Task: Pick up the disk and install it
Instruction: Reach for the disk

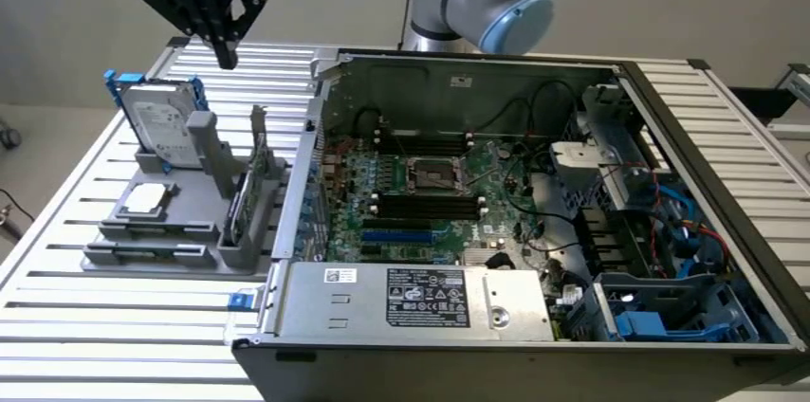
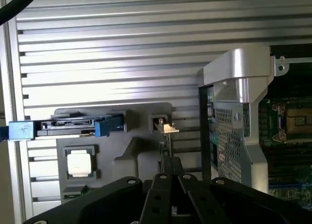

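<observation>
The disk [image 1: 165, 122] stands upright on its edge in a grey holder [image 1: 165, 231] on the slatted table, at the exterior view's left; its silver face carries a white label and blue carrier ends stick out. In the wrist view the disk [image 2: 63, 125] is seen edge-on from above, with a blue tab at each end. My gripper [image 1: 228, 61] hangs in the air above and to the right of the disk, apart from it, its black fingers drawn together to a point and holding nothing. In the wrist view the gripper [image 2: 167, 161] sits beside the disk's slot, over the holder.
A small square silver chip [image 1: 146, 198] lies in the holder in front of the disk. A thin card [image 1: 260, 184] stands in the holder's other slot. The open computer case [image 1: 506, 193] lies at the right, with a power-supply box [image 1: 424, 293] and a blue drive bay [image 1: 646, 321].
</observation>
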`<state>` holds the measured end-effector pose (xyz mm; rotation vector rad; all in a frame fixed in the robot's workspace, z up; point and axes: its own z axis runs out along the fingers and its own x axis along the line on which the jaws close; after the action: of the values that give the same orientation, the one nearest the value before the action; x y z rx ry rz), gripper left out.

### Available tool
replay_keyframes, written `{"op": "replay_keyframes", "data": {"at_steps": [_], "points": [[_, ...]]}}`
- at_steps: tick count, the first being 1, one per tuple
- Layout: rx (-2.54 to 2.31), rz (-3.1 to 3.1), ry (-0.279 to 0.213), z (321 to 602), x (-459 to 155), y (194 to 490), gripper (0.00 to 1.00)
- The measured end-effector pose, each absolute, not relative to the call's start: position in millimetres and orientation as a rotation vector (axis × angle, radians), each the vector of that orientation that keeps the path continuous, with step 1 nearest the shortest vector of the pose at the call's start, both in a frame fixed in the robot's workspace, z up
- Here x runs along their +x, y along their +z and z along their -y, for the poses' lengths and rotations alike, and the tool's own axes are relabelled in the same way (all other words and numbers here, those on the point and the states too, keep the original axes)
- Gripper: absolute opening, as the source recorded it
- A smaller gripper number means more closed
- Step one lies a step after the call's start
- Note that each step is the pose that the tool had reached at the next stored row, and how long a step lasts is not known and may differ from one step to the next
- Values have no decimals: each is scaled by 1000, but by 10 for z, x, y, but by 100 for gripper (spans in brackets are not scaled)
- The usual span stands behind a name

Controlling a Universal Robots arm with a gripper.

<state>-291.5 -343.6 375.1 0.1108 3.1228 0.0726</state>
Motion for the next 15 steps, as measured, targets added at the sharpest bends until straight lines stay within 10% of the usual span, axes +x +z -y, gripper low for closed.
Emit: {"op": "replay_keyframes", "data": {"at_steps": [15], "points": [[112, -3142, 71, 3272, -3598, 3715, 11]]}}
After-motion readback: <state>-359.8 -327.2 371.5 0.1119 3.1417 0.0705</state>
